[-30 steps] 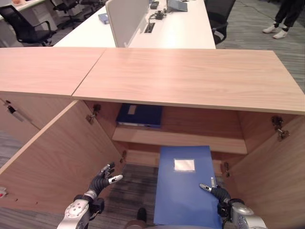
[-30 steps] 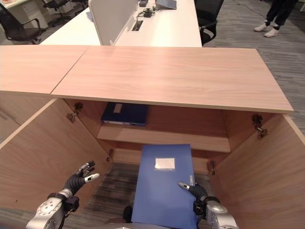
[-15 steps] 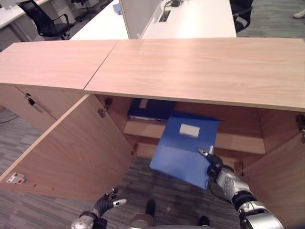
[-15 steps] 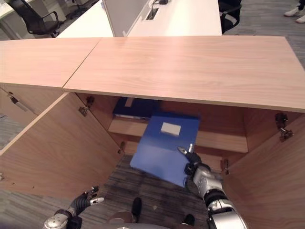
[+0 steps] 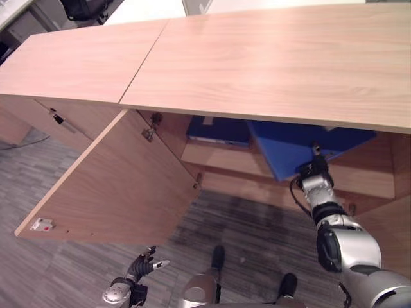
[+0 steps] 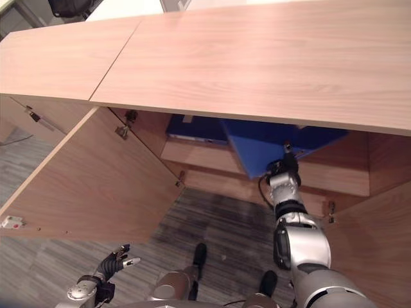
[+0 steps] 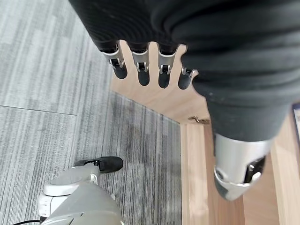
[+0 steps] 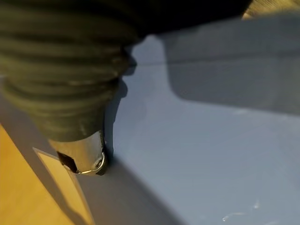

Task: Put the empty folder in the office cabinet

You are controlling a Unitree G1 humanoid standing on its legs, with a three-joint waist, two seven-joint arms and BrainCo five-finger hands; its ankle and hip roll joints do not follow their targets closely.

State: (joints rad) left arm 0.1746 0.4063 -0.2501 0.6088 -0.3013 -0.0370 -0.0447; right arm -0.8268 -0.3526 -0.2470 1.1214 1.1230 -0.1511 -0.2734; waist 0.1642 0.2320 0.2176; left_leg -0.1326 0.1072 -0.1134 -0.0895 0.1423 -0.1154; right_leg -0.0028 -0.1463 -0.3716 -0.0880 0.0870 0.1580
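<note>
- The step in hand, as I judge it, is the insertion itself: the right hand (image 5: 314, 174) holds the blue folder (image 5: 302, 147) at the mouth of the office cabinet (image 5: 270, 58), with the far part of the folder already under the cabinet top, above the inner shelf (image 5: 221, 159).
- The folder sits at about 3 o'clock from a darker blue binder (image 5: 218, 131) that lies on the same shelf; I cannot tell if the 2 are touching.
- The right thumb presses on the folder's face, so the hand is gripping the folder, though the other fingers are hidden behind it.
- The next move probably calls for pushing the folder deeper until it rests flat on the shelf, then letting go; its tilted near corner should come level first.
- The left hand (image 7: 147, 70) hangs low at about 7 o'clock of the scene, with fingers straight and holding nothing.
- The right wrist view shows the thumb's contact on the blue cover (image 8: 201, 140) from very close; the eye views show instead the open left door (image 5: 115, 186) and the whole cabinet.
</note>
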